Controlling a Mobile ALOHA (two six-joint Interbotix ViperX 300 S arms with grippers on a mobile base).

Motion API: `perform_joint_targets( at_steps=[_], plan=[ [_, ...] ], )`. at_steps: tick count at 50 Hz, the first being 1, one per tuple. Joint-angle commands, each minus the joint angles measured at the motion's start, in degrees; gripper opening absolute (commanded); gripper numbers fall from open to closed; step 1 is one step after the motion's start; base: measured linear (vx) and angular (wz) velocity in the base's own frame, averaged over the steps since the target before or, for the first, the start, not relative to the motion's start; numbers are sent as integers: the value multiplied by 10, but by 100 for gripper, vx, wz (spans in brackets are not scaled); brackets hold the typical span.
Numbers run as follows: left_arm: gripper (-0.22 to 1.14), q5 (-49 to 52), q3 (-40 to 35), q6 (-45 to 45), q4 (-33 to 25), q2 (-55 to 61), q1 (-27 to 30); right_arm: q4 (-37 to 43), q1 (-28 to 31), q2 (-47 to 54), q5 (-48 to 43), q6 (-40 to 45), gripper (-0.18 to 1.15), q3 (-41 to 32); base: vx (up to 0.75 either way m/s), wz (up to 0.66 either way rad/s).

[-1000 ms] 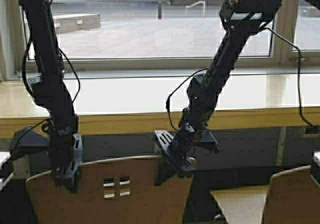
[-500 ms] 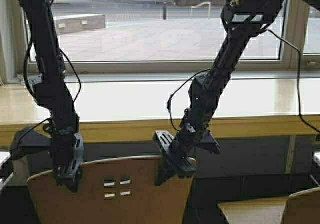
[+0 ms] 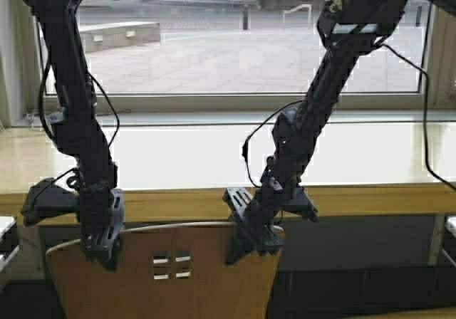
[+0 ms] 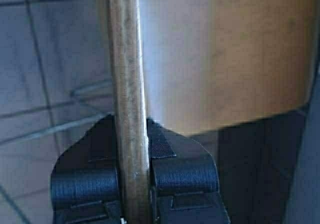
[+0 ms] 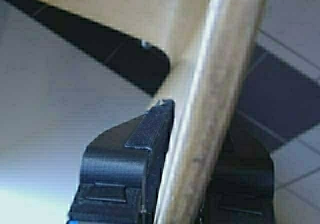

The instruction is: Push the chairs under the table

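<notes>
A: How far along is the task being judged to be?

B: It is being judged as partly done. One chair (image 3: 167, 273) is being held just short of the table (image 3: 214, 155), with its backrest standing a little outside the thick wooden front edge (image 3: 185, 201). The seat is hidden below the backrest in the high view, so how far it reaches under the table cannot be told. No second chair is being shown clearly, so the rest of the chairs are being counted as work left.

A: How is the chair being held?

B: The top rim of the backrest is being gripped near both upper corners. The left gripper (image 3: 100, 244) is being closed on the rim near its left corner; in the left wrist view both pads (image 4: 182, 171) are being pressed flat against the plywood edge. The right gripper (image 3: 253, 237) is being closed on the rim near its right corner, and in the right wrist view the rim is being clamped at a slant between the jaws.

A: How are the arms being posed?

B: Both arms are being extended forward and downward from above, the forearms sloping toward the front edge, the wrists being angled down onto the backrest.
</notes>
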Motion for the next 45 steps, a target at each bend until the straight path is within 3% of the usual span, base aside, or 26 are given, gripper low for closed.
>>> perform_joint_targets(
  at_steps=[1, 45],
  plan=[
    [4, -9, -33, 14, 9, 6, 5, -6, 11, 11, 4, -23, 6, 16, 22, 8],
    [4, -7, -47, 18, 9, 21, 8, -14, 11, 14, -3, -26, 6, 17, 18, 1]
  ],
)
